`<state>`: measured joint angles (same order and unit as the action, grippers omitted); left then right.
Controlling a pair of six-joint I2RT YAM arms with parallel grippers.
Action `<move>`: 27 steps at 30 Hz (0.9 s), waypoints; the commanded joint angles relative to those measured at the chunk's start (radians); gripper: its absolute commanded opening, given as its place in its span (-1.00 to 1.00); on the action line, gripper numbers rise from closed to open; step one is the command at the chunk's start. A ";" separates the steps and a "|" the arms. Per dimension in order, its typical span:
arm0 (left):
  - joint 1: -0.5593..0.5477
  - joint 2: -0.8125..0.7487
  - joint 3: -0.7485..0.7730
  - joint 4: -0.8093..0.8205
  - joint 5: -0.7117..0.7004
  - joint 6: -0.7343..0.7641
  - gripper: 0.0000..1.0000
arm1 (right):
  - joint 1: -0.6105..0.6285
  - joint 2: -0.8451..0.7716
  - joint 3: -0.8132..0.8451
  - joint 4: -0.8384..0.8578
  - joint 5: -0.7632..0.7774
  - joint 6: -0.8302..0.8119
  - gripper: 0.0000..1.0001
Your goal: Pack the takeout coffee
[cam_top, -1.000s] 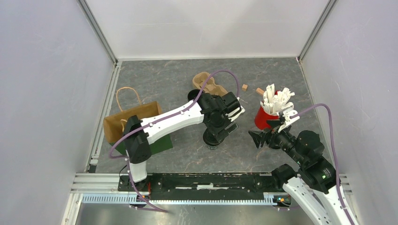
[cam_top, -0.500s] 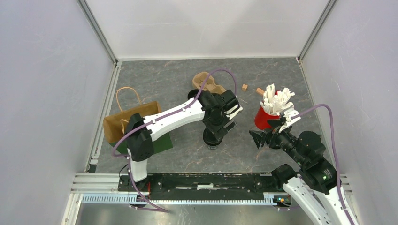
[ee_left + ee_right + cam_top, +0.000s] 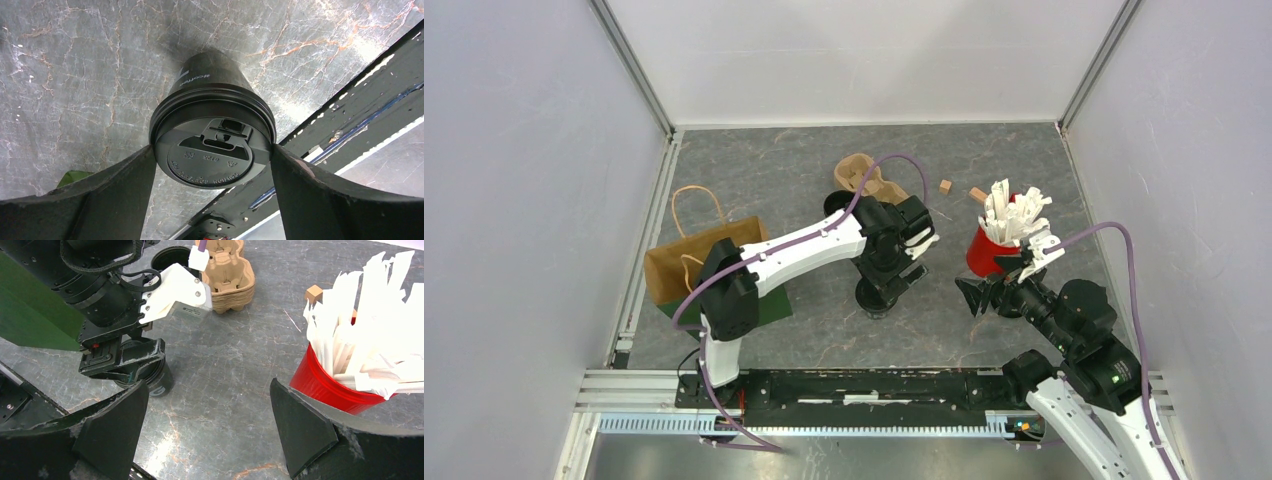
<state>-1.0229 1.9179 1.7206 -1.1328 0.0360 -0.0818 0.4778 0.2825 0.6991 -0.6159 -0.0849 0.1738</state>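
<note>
Coffee just lowered onto the table, being released.
Bag [image 3: 686,268] is set far left, well apart; right gripper [image 3: 977,296] is held apart, empty, beside red cup [image 3: 986,255]; left gripper [image 3: 212,150] is opening around coffee [image 3: 207,85], stood upright mid-table [image 3: 804,170].

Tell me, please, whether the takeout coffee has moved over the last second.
Yes. The takeout coffee has been lowered a little onto the table, left of the red cup in the top view, between the fingers of the left gripper.
</note>
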 commanded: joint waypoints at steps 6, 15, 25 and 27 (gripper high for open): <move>0.003 -0.004 0.000 -0.012 0.012 0.040 0.91 | 0.004 -0.004 0.040 0.003 0.019 -0.010 0.96; 0.004 -0.036 0.040 -0.002 -0.003 0.027 0.99 | 0.004 -0.015 0.016 0.016 -0.009 0.022 0.96; 0.094 -0.250 -0.013 0.213 -0.020 -0.091 0.99 | 0.004 -0.048 -0.128 0.141 -0.153 0.190 0.96; 0.132 -0.272 -0.035 0.217 -0.033 -0.112 0.99 | 0.004 -0.034 -0.160 0.172 -0.175 0.216 0.92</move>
<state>-0.9577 1.7397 1.7142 -1.0061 0.0269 -0.1123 0.4778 0.2432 0.5900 -0.5426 -0.1890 0.3058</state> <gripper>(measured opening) 0.993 0.974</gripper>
